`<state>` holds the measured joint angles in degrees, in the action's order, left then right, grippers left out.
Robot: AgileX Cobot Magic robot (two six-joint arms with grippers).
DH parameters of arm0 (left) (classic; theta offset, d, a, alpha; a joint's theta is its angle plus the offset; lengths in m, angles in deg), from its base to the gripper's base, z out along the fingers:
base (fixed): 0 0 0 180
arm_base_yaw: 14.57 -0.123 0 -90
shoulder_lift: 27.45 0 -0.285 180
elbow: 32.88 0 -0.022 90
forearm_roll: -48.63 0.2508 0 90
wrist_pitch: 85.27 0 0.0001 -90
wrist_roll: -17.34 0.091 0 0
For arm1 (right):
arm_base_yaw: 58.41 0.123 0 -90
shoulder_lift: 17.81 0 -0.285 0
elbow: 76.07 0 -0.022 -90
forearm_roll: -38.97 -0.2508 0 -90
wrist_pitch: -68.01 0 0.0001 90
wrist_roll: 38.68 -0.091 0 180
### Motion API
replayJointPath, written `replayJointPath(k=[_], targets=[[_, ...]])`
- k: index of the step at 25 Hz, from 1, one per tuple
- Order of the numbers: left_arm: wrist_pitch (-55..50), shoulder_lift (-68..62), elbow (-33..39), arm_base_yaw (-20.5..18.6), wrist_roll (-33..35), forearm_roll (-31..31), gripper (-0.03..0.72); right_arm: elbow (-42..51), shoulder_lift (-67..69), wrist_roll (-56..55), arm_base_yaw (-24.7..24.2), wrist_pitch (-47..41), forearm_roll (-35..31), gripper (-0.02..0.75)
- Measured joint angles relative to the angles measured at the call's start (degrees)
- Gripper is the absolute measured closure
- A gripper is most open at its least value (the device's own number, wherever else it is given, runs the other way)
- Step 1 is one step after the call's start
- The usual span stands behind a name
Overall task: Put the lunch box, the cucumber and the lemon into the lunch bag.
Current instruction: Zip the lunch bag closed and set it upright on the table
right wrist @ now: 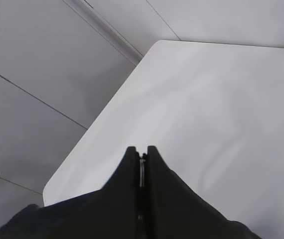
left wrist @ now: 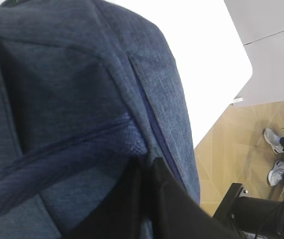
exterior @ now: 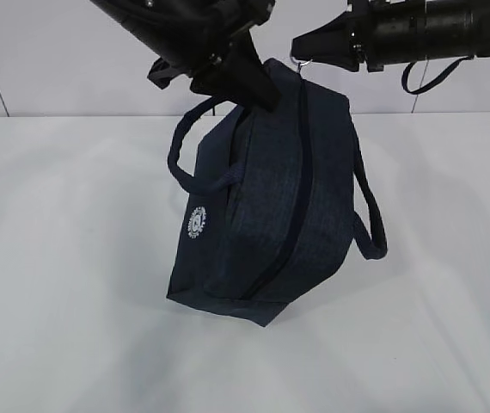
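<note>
The dark navy lunch bag (exterior: 271, 206) hangs tilted, its lower corner on the white table (exterior: 73, 327). Its zipper (exterior: 302, 172) looks closed, and the white logo (exterior: 196, 222) faces left. My left gripper (exterior: 264, 96) is shut on the fabric at the bag's top edge, seen up close in the left wrist view (left wrist: 149, 162) beside the bag (left wrist: 72, 84). My right gripper (exterior: 301, 47) is shut on the metal ring pull (exterior: 302, 62), which shows as a thin sliver between the jaws in the right wrist view (right wrist: 141, 169). The lunch box, cucumber and lemon are out of view.
The bag's two loop handles (exterior: 185, 159) hang loose at either side. A grey panelled wall (exterior: 47, 52) stands behind the table. The left wrist view shows the table's corner, a wooden floor, a person's shoes (left wrist: 276, 149) and a black stand (left wrist: 251, 214).
</note>
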<state>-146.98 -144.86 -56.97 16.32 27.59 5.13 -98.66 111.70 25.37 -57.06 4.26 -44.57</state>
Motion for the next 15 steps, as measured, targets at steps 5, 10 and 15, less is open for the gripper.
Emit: replayJointPath(k=[5,10,15], targets=[[-1.6,1.1,0.0,0.0,0.1,-0.9,0.692,0.0,0.0,0.0,0.0,-0.1,-0.2,0.731],[-2.7,1.2,0.0,0.0,0.2,-2.3,0.692,0.0,0.0,0.0,0.0,-0.1,-0.2,0.731],[-3.0,1.5,0.0,1.7,0.3,-2.6,0.692,0.0,0.0,0.0,0.0,0.2,0.5,0.731]])
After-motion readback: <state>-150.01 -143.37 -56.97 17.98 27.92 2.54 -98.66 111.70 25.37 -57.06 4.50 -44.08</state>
